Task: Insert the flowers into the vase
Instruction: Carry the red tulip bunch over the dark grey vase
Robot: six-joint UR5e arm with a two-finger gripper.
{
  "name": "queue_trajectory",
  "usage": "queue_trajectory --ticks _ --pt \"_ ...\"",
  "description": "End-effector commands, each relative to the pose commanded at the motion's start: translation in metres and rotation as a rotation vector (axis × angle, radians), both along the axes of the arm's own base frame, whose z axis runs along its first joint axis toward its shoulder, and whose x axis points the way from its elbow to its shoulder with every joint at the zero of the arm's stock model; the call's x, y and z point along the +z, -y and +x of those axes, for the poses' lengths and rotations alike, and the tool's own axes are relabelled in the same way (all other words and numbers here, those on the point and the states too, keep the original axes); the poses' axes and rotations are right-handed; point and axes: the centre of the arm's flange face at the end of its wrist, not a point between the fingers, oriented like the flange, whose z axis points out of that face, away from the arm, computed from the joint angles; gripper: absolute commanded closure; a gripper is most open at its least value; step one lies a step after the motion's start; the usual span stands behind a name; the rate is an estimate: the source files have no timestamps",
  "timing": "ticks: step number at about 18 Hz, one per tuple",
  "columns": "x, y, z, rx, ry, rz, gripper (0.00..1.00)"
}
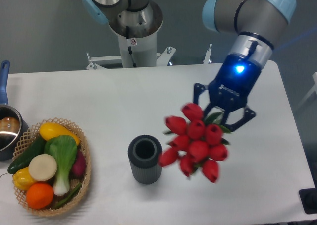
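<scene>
My hand (224,117) is clamped on the stems, with the buds facing the camera, tilted toward the vase (145,159). The vase stands upright on the surface (148,101), mouth open, just left of the buds.

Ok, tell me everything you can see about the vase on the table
The vase is a small dark grey cylinder with fine vertical ribs and a thick rounded rim. It looks matte, maybe rubber or plastic. It stands upright on the white table, its open mouth dark with nothing showing inside. A wicker basket lies to its left, apart from it. The red flowers, held by the gripper, hang just right of its rim; I cannot tell whether they touch.
</scene>
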Motion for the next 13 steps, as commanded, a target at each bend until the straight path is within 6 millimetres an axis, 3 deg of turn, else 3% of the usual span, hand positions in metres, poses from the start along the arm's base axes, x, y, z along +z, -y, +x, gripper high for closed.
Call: queue_trajectory --ticks 3,7,13 --pt "-0.008 -0.005 0.013 -0.071 -0.025 0.091 0.61" --pt "-0.042 -0.008 0.035 -0.152 -0.004 0.219 0.61" --pt "-0.056 -0.016 0.057 -0.213 0.043 0.326 0.61"
